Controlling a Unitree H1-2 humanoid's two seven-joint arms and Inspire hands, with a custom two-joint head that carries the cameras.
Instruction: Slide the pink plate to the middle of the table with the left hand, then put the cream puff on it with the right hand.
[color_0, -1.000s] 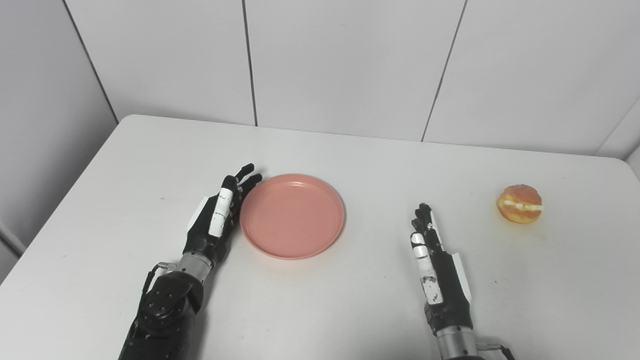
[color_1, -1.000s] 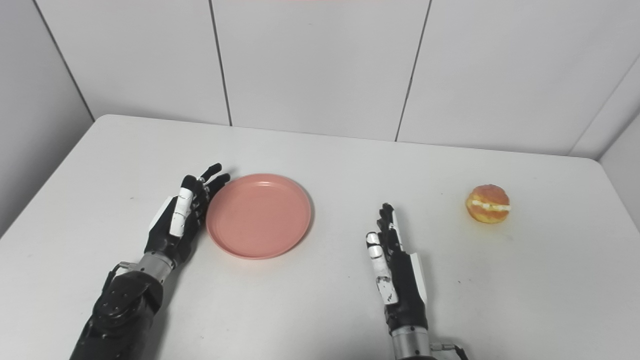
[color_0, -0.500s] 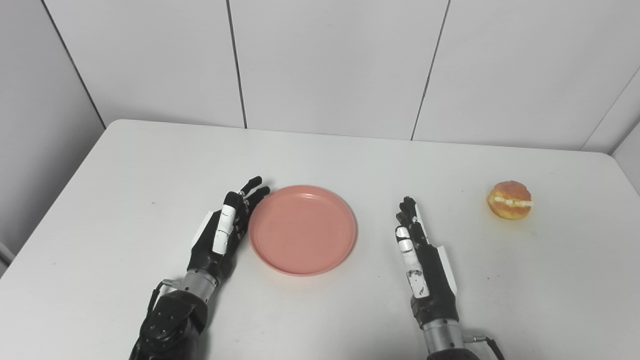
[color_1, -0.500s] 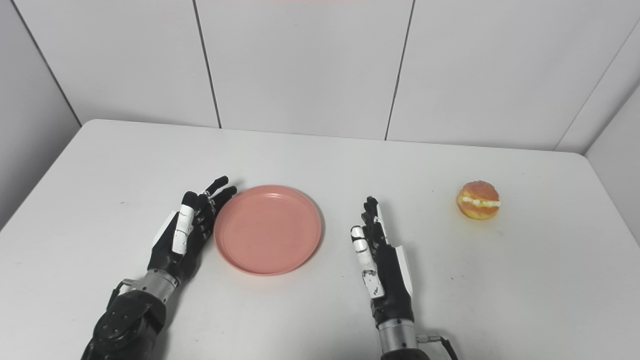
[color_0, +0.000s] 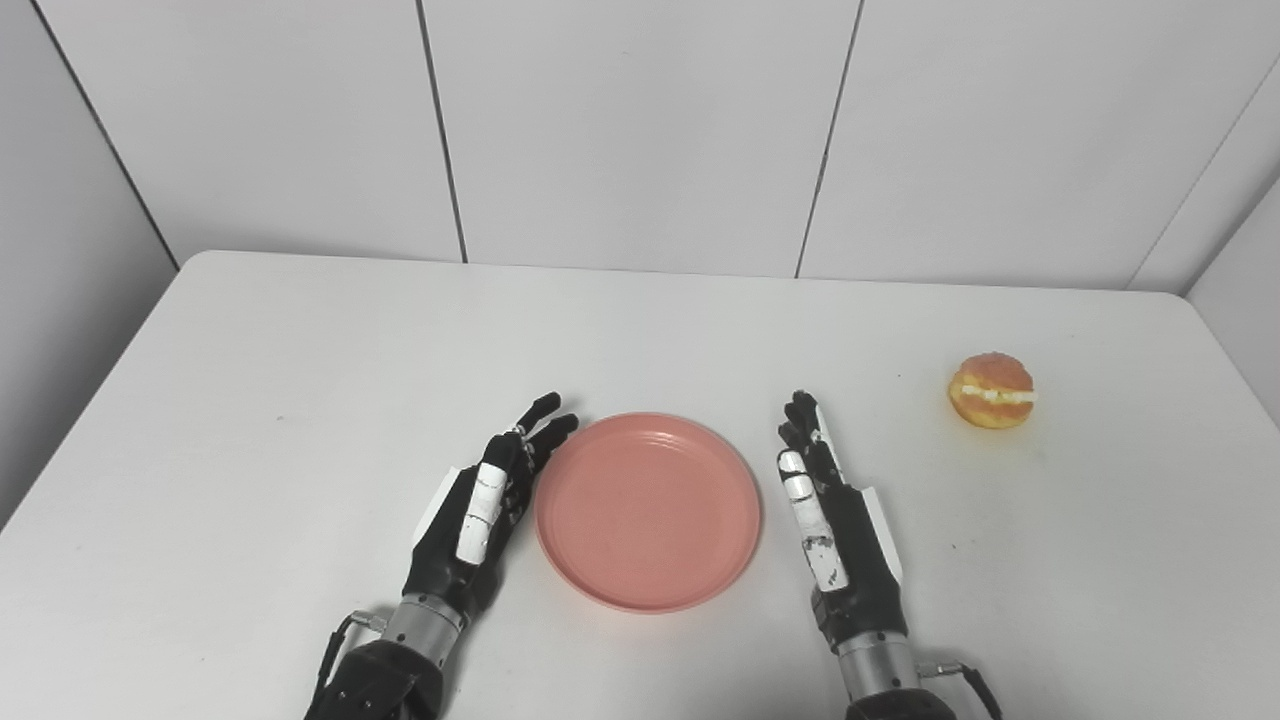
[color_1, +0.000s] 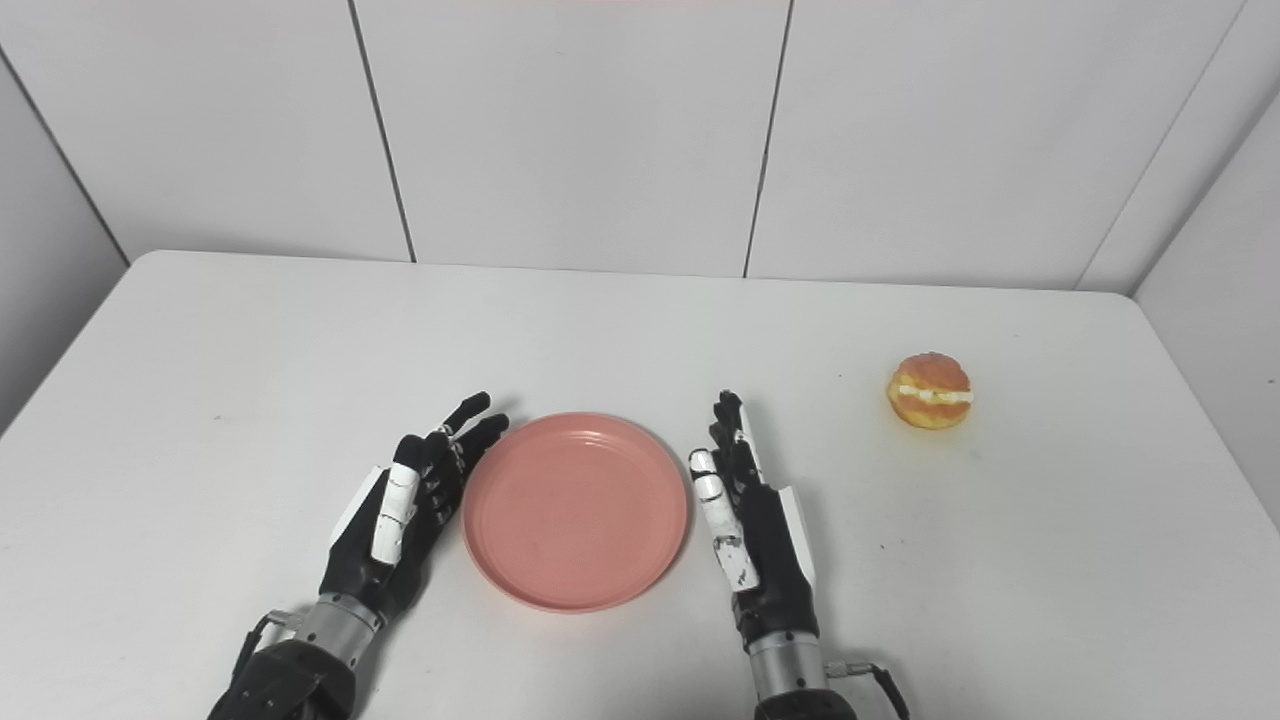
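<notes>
The pink plate (color_0: 648, 510) lies flat on the white table (color_0: 300, 360), near the middle of its near edge. The left hand (color_0: 480, 515) stands edge-on against the plate's left rim, fingers straight and apart, holding nothing. The right hand (color_0: 830, 520) stands just beside the right rim, likewise empty with fingers extended. The cream puff (color_0: 991, 390) sits well apart, toward the table's right edge.
</notes>
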